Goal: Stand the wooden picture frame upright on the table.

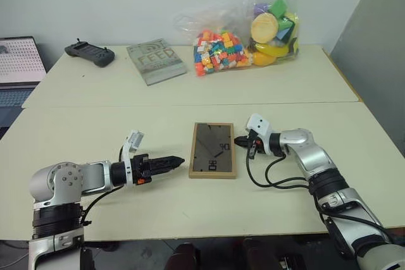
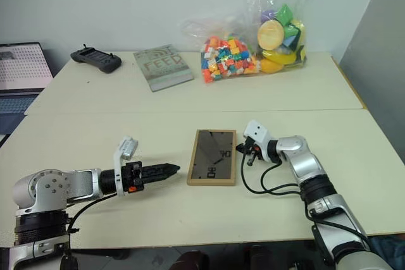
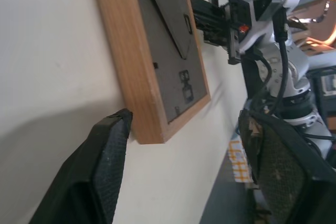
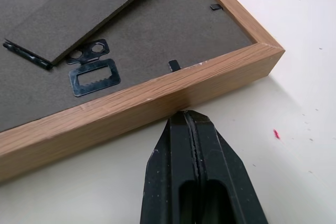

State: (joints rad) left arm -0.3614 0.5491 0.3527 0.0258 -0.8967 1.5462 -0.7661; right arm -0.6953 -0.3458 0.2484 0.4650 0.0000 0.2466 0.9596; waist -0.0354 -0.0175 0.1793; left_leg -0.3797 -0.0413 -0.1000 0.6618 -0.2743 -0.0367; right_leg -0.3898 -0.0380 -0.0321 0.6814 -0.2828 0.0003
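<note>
Frame: I see the frame (image 1: 213, 150) lying flat, back side up, near the middle of the table (image 1: 190, 86), just on my side of the table's seam.
Frame back: dark grey-brown board; in the right wrist view its fold-out stand (image 4: 84, 11) is lifted a little off the board, next to a metal hanger (image 4: 94, 76).
Left gripper: my left gripper (image 1: 171, 163) lies low over the table just beside the frame's left edge, pointing at it. In the left wrist view its fingers (image 3: 102, 166) stand spread apart, grasping nothing, one tip close to the frame's near corner.
Right gripper: my right gripper (image 1: 242, 140) is at the frame's right edge. In the right wrist view its fingers (image 4: 194, 171) are clenched together with nothing between them, the tip right against the wood, though I cannot tell if it touches.
Beyond the frame: grey book (image 1: 155, 60), a bag of coloured bricks (image 1: 221, 50) and a black controller (image 1: 90, 52) at the table's far side.
</note>
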